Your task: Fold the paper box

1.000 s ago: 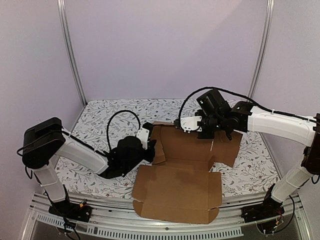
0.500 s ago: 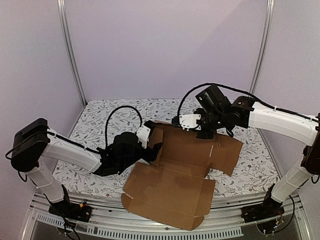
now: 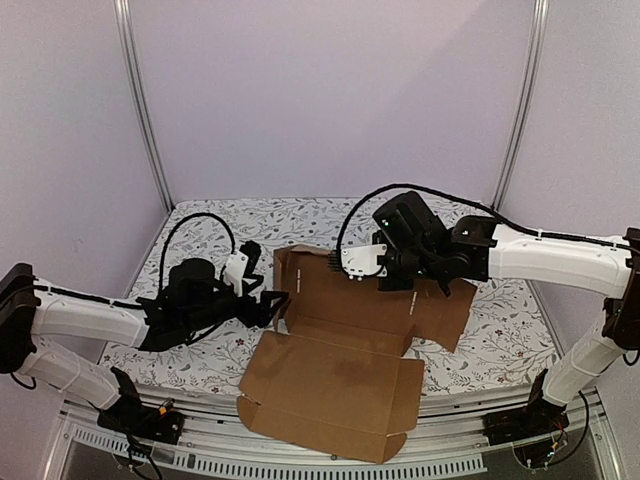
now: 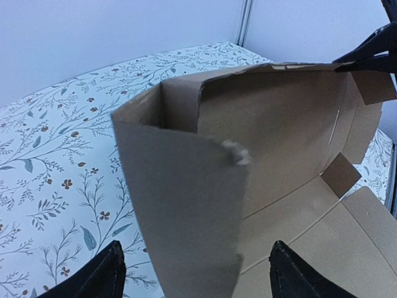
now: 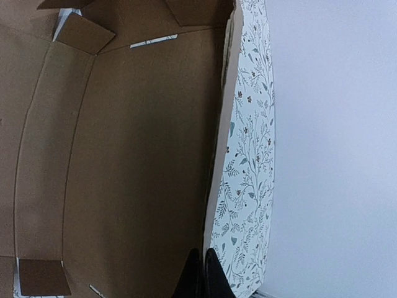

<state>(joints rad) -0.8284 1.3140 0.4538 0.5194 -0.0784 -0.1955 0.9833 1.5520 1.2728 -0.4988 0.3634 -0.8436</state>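
Note:
The paper box (image 3: 340,340) lies unfolded on the floral cloth, brown and plain. Its rear panel (image 3: 370,295) is tilted up, and its left side flap (image 4: 180,205) stands upright. My left gripper (image 3: 272,303) is open just left of that flap; in the left wrist view the flap's lower corner sits between the spread fingertips (image 4: 111,261) without touching them. My right gripper (image 5: 203,256) is shut on the rear panel's top edge (image 5: 217,155), also seen from the left wrist (image 4: 372,53). The box's inner face (image 5: 124,155) fills the left and middle of the right wrist view.
The floral cloth (image 3: 200,235) covers the table. The box's front panel (image 3: 320,420) reaches over the near edge onto the metal rails (image 3: 300,460). Upright poles (image 3: 140,100) and purple walls close in the back and sides.
My left gripper has opened, let go of the left flap and drawn back to the left. The box has slid and turned leftward. My right gripper has moved left with the rear panel.

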